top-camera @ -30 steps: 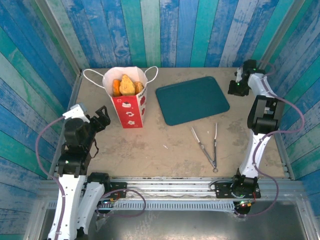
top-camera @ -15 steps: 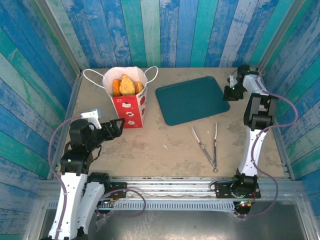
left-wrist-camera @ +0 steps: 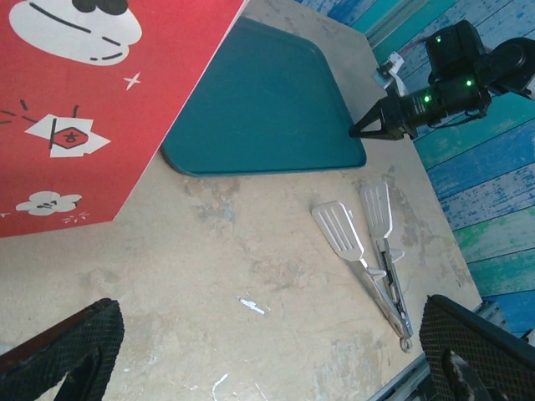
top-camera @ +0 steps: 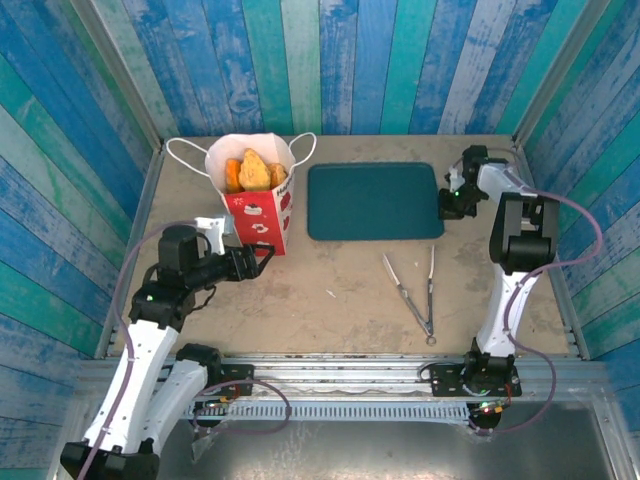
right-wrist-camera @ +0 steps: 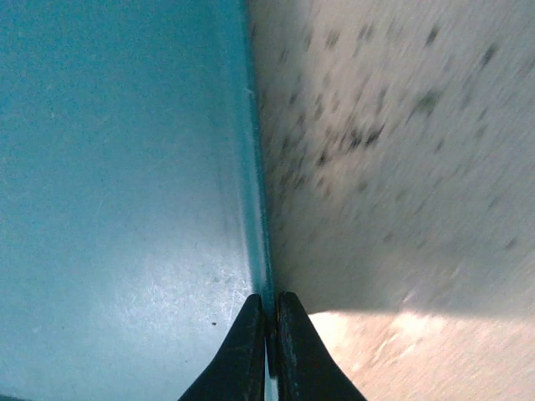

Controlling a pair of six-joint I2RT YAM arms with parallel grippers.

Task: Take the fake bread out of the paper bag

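The paper bag (top-camera: 258,215) stands upright at the back left, red-faced with white cord handles. Several golden pieces of fake bread (top-camera: 255,170) fill its open top. My left gripper (top-camera: 262,262) hovers high by the bag's front right corner, open, with nothing between its fingers. In the left wrist view the bag's red face (left-wrist-camera: 84,100) is at the upper left, and my left gripper (left-wrist-camera: 272,347) spans bare table. My right gripper (top-camera: 445,205) is shut on the right rim of the teal tray (top-camera: 372,200). The right wrist view shows my right gripper (right-wrist-camera: 269,322) pinching that rim.
Metal tongs (top-camera: 415,290) lie on the table in front of the tray, also seen in the left wrist view (left-wrist-camera: 368,251). The teal tray (left-wrist-camera: 259,109) lies flat right of the bag. Blue plank walls close in the table on three sides.
My right gripper closed on the tray's rim and the tray slid left and squared up. My left arm swung forward and right to the bag's front corner.
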